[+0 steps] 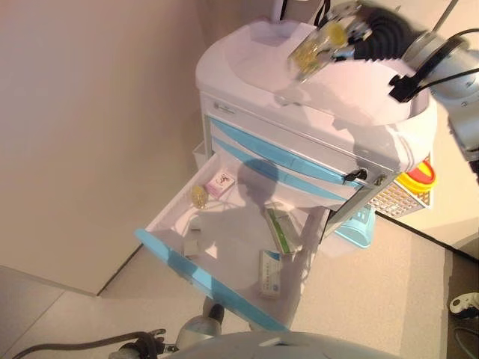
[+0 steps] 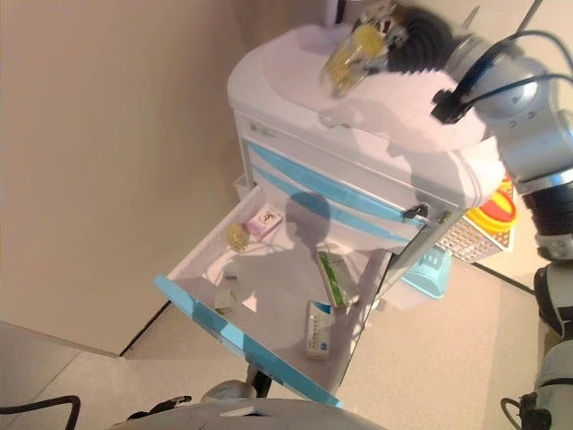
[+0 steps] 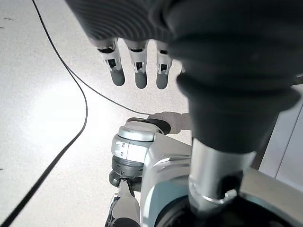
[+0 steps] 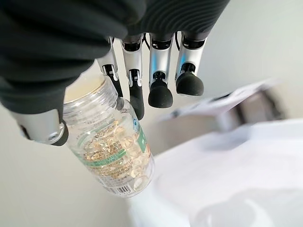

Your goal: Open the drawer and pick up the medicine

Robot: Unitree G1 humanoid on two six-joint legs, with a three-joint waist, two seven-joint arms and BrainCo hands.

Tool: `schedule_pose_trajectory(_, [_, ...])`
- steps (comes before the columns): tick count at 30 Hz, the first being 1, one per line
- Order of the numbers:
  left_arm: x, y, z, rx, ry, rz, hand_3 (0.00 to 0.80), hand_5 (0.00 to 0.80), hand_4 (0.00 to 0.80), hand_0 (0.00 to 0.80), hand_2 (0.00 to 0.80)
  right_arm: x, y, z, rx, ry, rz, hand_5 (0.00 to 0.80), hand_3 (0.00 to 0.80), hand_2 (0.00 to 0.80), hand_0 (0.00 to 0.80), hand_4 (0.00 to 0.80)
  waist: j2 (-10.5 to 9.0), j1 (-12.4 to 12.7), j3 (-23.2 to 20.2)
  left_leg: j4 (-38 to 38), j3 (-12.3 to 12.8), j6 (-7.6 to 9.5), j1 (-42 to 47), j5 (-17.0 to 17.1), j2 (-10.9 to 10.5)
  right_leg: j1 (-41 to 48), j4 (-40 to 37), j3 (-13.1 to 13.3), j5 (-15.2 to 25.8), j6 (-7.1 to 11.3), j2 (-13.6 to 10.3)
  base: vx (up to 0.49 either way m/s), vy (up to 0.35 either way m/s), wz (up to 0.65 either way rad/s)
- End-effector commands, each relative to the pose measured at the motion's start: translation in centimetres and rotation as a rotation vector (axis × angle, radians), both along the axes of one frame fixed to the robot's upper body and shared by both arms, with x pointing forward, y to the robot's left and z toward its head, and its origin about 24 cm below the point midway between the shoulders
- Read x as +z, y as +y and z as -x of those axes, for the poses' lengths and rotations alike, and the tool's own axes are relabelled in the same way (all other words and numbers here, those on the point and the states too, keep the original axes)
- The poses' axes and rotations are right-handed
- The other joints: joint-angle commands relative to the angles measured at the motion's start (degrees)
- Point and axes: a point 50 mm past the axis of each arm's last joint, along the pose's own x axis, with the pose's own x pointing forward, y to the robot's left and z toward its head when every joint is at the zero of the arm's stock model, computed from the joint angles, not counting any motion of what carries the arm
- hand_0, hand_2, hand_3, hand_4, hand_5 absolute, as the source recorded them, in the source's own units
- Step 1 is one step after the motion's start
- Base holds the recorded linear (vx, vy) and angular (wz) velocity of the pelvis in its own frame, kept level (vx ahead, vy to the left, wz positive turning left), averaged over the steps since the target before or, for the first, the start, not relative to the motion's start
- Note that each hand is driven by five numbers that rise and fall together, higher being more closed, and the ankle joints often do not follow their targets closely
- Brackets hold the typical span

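Your right hand [image 1: 340,34] is up over the cart top [image 1: 254,63], fingers and thumb curled round a clear bottle [image 4: 111,151] of yellow capsules; in the right wrist view the bottle sits between thumb and fingers, tilted, neck end toward the palm, base pointing away. In the head views the bottle [image 2: 345,55] hangs above the white cart top, not touching it as far as you can tell. Your left hand [image 3: 137,71] shows only in its wrist view, fingers straight and relaxed, holding nothing, pointing down at the floor [image 3: 42,109]. The lower drawer [image 1: 217,284] with the blue front is pulled fully out from the cart. Inside it: a pink box [image 1: 220,184] near the back, a small yellowish bottle [image 1: 198,196] just beside it, a green-and-white box [image 1: 281,230] toward the right side, another white box [image 1: 270,273] near the front right corner, and a small pale item [image 1: 193,247] by the left front, too small to tell what. Two more blue-trimmed drawers [image 1: 284,153] above are shut. A white wire basket [image 1: 400,196] hangs on the cart's right side with a yellow-and-red thing [image 1: 418,176] in it, and a light blue basket [image 1: 358,226] sits lower beside the cart. Wall [image 1: 90,112] is on the left.
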Motion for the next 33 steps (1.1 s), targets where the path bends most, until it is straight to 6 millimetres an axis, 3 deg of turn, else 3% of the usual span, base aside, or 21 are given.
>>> schedule_pose_trajectory(1, [0.5, 2.3, 0.9, 0.016, 0.062, -0.051, 0.000, 0.000, 0.000, 0.000, 0.000, 3.3, -1.4, 0.0, -0.088, -0.056, -0.018, 0.800, 0.800, 0.800, 0.800, 0.800, -2.75, 1.8, -3.5, 0.6, 0.6, 0.51, 2.8, -6.6, -1.8, -1.6, 3.6, 4.7, 0.6, 2.27, -2.2, 0.053, 0.025, 0.02])
schedule_pose_trajectory(11, [0.7, 2.5, 0.5, -0.023, 0.071, -0.056, 0.000, 0.000, 0.000, 0.000, 0.000, 1.2, -5.8, -3.0, -0.426, 0.182, 0.142, 0.800, 0.800, 0.800, 0.800, 0.800, -3.09, 5.3, -3.1, 0.5, -2.8, 0.76, 3.5, -6.5, -2.9, 0.1, 3.4, 2.2, 0.5, 2.02, -2.7, 0.064, 0.030, 0.14])
schedule_pose_trajectory(22, [0.7, 2.9, 1.9, -0.049, 0.116, -0.066, 0.000, 0.000, 0.000, 0.000, 0.000, -2.6, -9.3, -3.9, -0.620, 0.401, 0.236, 0.800, 0.800, 0.800, 0.800, 0.800, -2.78, 8.8, -2.6, 0.4, -6.0, 1.15, 4.0, -6.3, -4.0, 1.2, 3.2, 0.1, 0.5, 2.12, -3.0, 0.065, 0.029, 0.19])
schedule_pose_trajectory(33, [0.7, 2.9, 2.4, -0.065, 0.126, -0.065, 0.000, 0.000, 0.000, 0.000, 0.000, -5.3, -10.3, -4.0, -0.650, 0.509, 0.254, 0.800, 0.800, 0.800, 0.800, 0.800, -2.59, 9.3, -2.5, 0.1, -6.9, 1.21, 4.3, -6.1, -4.4, 1.5, 2.9, 0.0, 0.7, 2.62, -3.0, 0.031, 0.005, 0.09])
